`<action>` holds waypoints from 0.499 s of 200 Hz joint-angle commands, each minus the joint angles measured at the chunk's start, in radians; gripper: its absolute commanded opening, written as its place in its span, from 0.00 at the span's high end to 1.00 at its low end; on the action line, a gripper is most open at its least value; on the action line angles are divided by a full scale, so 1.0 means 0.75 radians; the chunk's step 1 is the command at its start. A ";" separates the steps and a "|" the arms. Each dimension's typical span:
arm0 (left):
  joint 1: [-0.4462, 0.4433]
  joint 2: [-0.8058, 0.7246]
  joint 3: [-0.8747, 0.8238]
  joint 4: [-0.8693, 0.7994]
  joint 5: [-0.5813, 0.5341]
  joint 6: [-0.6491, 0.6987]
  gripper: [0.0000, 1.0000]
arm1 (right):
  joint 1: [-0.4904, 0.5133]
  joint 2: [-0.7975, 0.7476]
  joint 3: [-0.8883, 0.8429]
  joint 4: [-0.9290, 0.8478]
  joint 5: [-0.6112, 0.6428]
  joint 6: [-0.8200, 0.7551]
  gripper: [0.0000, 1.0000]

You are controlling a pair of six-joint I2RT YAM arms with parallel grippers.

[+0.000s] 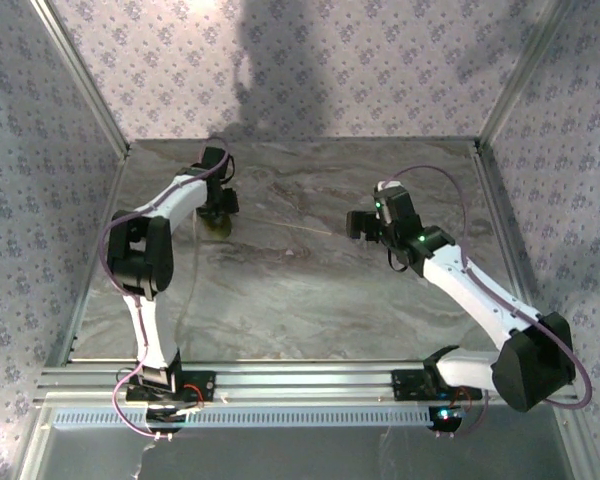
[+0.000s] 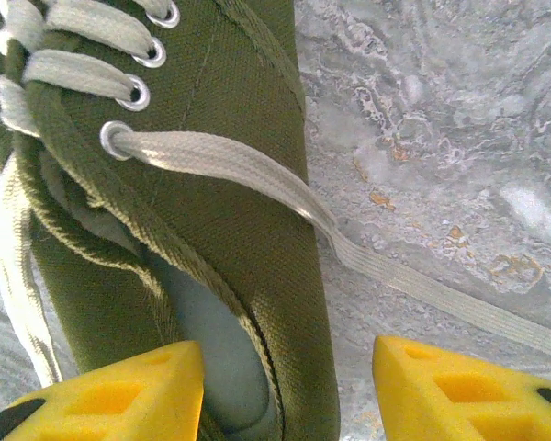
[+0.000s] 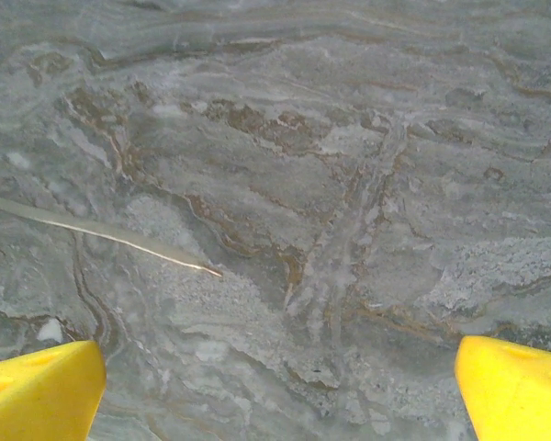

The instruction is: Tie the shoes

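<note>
1. The shoe [image 2: 230, 230] is green cloth, rough and matt.
2. Its laces [image 2: 220, 161] are flat, woven, cream cloth.
3. The rings [image 2: 116, 138] are shiny metal.
4. The table [image 3: 349, 184] looks like smooth grey stone.
5. The fingers [image 2: 119, 390] are matt yellow, maybe plastic.

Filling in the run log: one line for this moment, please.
left hand open over shoe | right hand open near lace | lace untied on table

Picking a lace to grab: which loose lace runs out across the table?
The lace threaded through the lowest visible eyelet, crossing the shoe's side onto the marble table; the other lace also runs out across it, from the shoe's opposite edge.
</note>
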 commanded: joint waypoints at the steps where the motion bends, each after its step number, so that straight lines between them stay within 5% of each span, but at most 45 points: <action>1: -0.014 0.038 0.042 -0.067 -0.024 0.023 0.49 | -0.001 0.045 0.049 -0.032 -0.023 -0.061 0.00; 32: -0.020 0.071 0.047 -0.066 0.013 0.025 0.54 | -0.008 0.171 0.115 -0.069 -0.116 -0.089 0.00; 100: -0.051 0.012 -0.035 -0.014 0.083 0.057 0.90 | 0.007 0.585 0.380 -0.162 -0.262 -0.339 0.04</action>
